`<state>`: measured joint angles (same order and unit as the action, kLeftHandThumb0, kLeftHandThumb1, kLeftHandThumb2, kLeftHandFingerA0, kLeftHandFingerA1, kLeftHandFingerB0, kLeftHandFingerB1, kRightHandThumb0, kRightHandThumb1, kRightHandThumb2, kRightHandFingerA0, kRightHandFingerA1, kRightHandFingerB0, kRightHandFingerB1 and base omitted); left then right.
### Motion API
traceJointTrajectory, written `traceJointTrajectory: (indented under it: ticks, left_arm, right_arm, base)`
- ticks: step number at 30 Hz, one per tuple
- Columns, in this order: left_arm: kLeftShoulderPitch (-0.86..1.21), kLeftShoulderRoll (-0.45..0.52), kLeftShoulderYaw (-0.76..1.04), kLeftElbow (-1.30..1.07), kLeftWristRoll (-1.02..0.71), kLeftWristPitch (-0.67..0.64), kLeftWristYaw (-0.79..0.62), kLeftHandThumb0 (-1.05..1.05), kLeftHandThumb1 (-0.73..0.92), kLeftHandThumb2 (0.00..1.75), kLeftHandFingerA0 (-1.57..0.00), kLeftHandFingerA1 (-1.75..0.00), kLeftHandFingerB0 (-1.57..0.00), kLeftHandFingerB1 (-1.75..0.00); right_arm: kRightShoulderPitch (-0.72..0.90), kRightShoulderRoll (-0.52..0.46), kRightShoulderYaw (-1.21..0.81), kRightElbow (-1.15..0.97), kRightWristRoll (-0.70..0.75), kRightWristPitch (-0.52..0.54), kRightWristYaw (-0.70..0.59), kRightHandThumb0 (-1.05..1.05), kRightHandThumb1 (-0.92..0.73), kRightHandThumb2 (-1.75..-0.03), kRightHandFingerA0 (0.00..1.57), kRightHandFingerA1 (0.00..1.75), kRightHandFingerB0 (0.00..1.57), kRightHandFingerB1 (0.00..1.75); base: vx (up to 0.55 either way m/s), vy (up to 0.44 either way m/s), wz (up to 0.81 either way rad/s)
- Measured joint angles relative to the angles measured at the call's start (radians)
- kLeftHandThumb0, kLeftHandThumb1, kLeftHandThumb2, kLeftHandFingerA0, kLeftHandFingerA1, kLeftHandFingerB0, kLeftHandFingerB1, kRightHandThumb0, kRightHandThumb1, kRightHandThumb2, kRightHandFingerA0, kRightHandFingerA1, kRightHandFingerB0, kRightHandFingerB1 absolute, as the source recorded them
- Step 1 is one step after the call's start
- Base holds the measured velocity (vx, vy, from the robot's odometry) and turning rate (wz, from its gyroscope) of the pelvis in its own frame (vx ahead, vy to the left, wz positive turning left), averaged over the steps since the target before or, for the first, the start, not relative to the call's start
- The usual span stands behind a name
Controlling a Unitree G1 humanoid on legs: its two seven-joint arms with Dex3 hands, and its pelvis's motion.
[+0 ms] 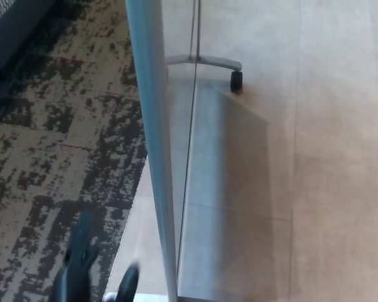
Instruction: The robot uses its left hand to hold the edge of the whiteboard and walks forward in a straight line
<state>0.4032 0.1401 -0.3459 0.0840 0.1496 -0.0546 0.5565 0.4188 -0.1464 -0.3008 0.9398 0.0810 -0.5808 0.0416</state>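
The whiteboard's grey-blue edge [154, 145] runs as a tall post from the top of the head view down to the bottom middle, with the tan floor to its right. My left hand [91, 267] shows blurred at the bottom left, over the carpet and clear of the edge. Its fingers [82, 242] are spread and hold nothing. My right hand does not show.
The whiteboard's grey leg [205, 61] ends in a black caster [236, 80] on the tan floor [340, 157]. Dark patterned carpet [44, 151] covers the left side. A dark piece of furniture [6, 25] stands at the upper left.
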Motion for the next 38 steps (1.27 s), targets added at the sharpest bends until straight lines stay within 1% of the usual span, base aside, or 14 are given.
traceJointTrajectory:
  ticks: [9, 10, 12, 14, 15, 19, 21, 23, 24, 31, 32, 36, 37, 38]
  left_arm:
    - [0.429, 0.126, 0.049, -0.039, -0.026, -0.085, -0.056, -1.05, 0.64, 1.04, 0.00, -0.20, 0.00, -0.03]
    - [0.466, 0.139, 0.062, -0.035, -0.036, -0.099, -0.069, -0.90, 0.50, 0.99, 0.00, -0.30, -0.11, -0.03]
    - [0.496, 0.145, 0.090, 0.019, -0.054, -0.127, -0.094, -0.79, 0.58, 0.57, 0.00, -0.61, -0.06, -0.39]
    - [0.497, 0.140, 0.119, 0.088, -0.077, -0.148, -0.123, -0.40, 0.21, 0.88, -0.04, -0.56, 0.00, -0.52]
    - [0.486, 0.131, 0.143, 0.147, -0.096, -0.160, -0.149, -0.81, 0.49, 0.84, -0.26, -0.74, -0.06, -0.47]
    - [0.396, 0.095, 0.201, 0.317, -0.133, -0.175, -0.206, -0.73, 0.49, 0.86, -0.21, -0.72, -0.09, -0.51]
    - [0.334, 0.076, 0.220, 0.396, -0.142, -0.175, -0.225, -0.66, 0.65, 0.59, -0.05, -0.77, -0.09, -0.44]
    - [0.247, 0.047, 0.249, 0.496, -0.158, -0.174, -0.249, -0.66, 0.65, 0.59, -0.05, -0.75, -0.10, -0.46]
    - [0.222, 0.039, 0.258, 0.525, -0.163, -0.174, -0.256, -0.66, 0.51, 0.85, -0.13, -0.66, -0.08, -0.50]
    - [-0.042, -0.065, 0.376, 0.847, -0.216, -0.175, -0.348, -0.63, 0.65, 0.60, 0.00, -0.85, -0.09, -0.52]
    - [-0.066, -0.077, 0.395, 0.885, -0.224, -0.175, -0.363, -0.38, 0.47, 1.02, -0.08, -0.60, 0.00, -0.53]
    - [-0.132, -0.114, 0.464, 0.996, -0.255, -0.179, -0.430, -0.38, 0.48, 1.03, -0.08, -0.60, 0.00, -0.52]
    - [-0.146, -0.120, 0.490, 1.030, -0.264, -0.185, -0.454, -0.64, 0.67, 0.59, -0.08, -0.86, -0.12, -0.52]
    - [-0.146, -0.120, 0.490, 1.030, -0.264, -0.185, -0.454, -0.64, 0.67, 0.59, -0.08, -0.86, -0.12, -0.52]
  right_arm:
    - [-0.009, 0.000, 0.005, 0.002, -0.002, 0.000, -0.002, -0.45, -0.52, -0.56, 0.65, 0.94, 0.43, 0.34]
    - [-0.012, 0.000, 0.006, 0.003, -0.003, 0.000, -0.004, -0.50, -0.41, -0.79, 0.42, 0.64, 0.36, 0.48]
    - [-0.018, 0.000, 0.006, 0.003, -0.004, 0.000, -0.004, -0.47, -0.53, -0.56, 0.65, 0.83, 0.41, 0.34]
    - [-0.022, 0.000, 0.006, 0.003, -0.004, 0.000, -0.004, -0.54, -0.43, -0.80, 0.49, 0.72, 0.34, 0.47]
    - [-0.025, 0.000, 0.007, 0.003, -0.004, 0.001, -0.004, -0.45, -0.54, -0.56, 0.43, 0.62, 0.41, 0.33]
    - [-0.037, 0.000, 0.011, 0.008, -0.005, 0.003, -0.004, -0.53, -0.43, -0.79, 0.33, 0.59, 0.31, 0.46]
    - [-0.043, 0.000, 0.014, 0.014, -0.006, 0.004, -0.004, -0.48, -0.55, -0.57, 0.36, 0.56, 0.37, 0.32]
    - [-0.046, -0.001, 0.021, 0.020, -0.010, 0.007, -0.004, -0.57, -0.42, -0.79, 0.42, 0.67, 0.32, 0.46]
    - [-0.047, -0.002, 0.024, 0.022, -0.011, 0.008, -0.004, -0.50, -0.54, -0.57, 0.34, 0.59, 0.36, 0.32]
    - [-0.059, -0.029, 0.059, 0.067, -0.032, 0.031, -0.002, -0.51, -0.56, -0.58, 0.31, 0.54, 0.34, 0.31]
    - [-0.060, -0.035, 0.062, 0.074, -0.034, 0.034, 0.000, -0.57, -0.42, -0.79, 0.29, 0.59, 0.28, 0.45]
    - [-0.062, -0.056, 0.069, 0.098, -0.037, 0.049, 0.007, -0.57, -0.42, -0.79, 0.30, 0.59, 0.29, 0.45]
    - [-0.063, -0.059, 0.070, 0.108, -0.037, 0.052, 0.009, -0.51, -0.55, -0.57, 0.33, 0.53, 0.36, 0.32]
    - [-0.063, -0.059, 0.070, 0.108, -0.037, 0.052, 0.009, -0.51, -0.55, -0.57, 0.33, 0.53, 0.36, 0.32]
  base:
    - [0.00, 0.000, 0.00]
    - [0.00, 0.000, 0.00]
    - [0.00, 0.000, 0.00]
    - [0.00, 0.000, 0.00]
    - [0.00, 0.000, 0.00]
    - [0.00, 0.000, 0.00]
    - [0.00, 0.000, 0.00]
    - [0.00, 0.000, 0.00]
    - [0.00, 0.000, 0.00]
    - [0.00, 0.000, 0.00]
    - [0.00, 0.000, 0.00]
    - [0.00, 0.000, 0.00]
    - [0.00, 0.000, 0.00]
    - [0.00, 0.000, 0.00]
